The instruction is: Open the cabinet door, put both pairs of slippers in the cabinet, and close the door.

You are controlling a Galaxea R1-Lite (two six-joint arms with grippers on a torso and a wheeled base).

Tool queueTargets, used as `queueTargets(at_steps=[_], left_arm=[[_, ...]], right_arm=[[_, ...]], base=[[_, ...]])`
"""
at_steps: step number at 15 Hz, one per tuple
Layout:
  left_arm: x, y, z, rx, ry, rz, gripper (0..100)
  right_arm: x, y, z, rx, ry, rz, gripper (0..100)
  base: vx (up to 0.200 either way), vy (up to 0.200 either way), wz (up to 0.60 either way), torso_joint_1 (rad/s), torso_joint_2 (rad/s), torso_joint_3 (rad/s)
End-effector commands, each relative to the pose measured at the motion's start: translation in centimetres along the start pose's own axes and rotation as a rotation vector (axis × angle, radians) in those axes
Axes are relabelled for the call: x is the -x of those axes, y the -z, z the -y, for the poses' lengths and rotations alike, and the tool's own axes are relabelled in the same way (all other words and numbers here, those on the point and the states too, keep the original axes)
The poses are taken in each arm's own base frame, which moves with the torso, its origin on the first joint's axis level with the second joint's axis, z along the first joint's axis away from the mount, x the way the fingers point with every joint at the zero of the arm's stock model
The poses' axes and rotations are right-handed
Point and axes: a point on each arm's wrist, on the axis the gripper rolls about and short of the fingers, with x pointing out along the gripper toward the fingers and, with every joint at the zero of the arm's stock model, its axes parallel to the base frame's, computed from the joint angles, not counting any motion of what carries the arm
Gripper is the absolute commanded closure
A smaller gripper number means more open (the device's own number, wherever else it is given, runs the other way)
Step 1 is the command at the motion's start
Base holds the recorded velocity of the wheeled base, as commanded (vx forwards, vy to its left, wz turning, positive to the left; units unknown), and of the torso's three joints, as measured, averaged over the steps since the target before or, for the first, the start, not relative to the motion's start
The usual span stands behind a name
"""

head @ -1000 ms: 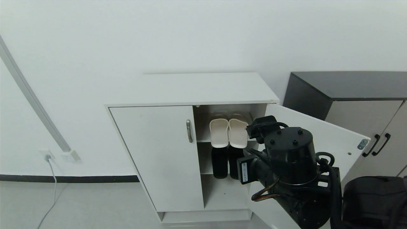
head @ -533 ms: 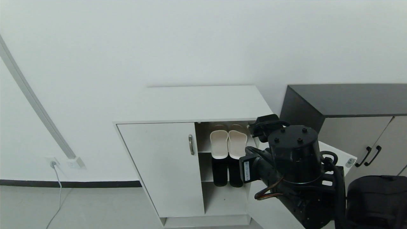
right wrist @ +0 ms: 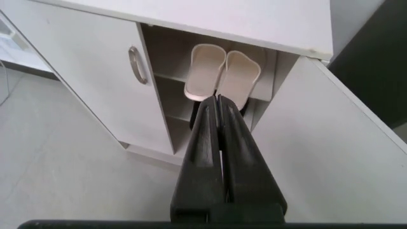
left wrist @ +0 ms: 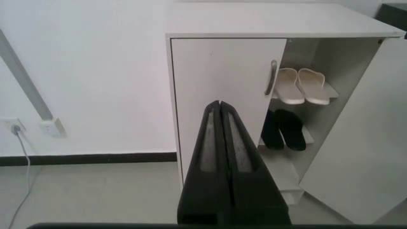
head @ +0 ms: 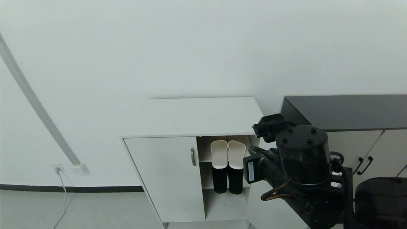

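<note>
My right claw point(right wrist: 219, 98), pressed shut, hangs before the shelved white slippers point(right wrist: 222, 79) and black slippers point(left wrist: 284, 129); the open door point(right wrist: 318, 146) just to its right, judged a light, stiff hinged panel, is best pushed near its free edge.

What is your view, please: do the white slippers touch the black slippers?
Apart. The left wrist view shows the white slippers above the black slippers with a gap between.
</note>
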Motion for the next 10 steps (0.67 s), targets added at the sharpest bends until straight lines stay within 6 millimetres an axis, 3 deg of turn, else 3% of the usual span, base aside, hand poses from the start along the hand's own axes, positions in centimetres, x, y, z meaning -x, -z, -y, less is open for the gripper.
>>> queueTargets(at_steps=[1,6,10], left_arm=[[0.0,0.0,0.01,0.0,0.003,0.0,100],[0.0,0.0,0.01,0.003,0.003,0.0,100],[0.0,0.0,0.0,0.004,0.002,0.0,100]], right_arm=[[0.25,0.55,0.31,0.011,0.0,0.007,100],[-0.07,1.02,0.52,0.036,-0.014,0.035,100],[-0.2,0.96,0.52,0.044,-0.014,0.036,100]], base=[[0.0,0.0,0.0,0.032,-0.06,-0.046],[0.0,0.0,0.0,0.0,0.0,0.0],[0.0,0.0,-0.6,0.002,0.0,-0.002]])
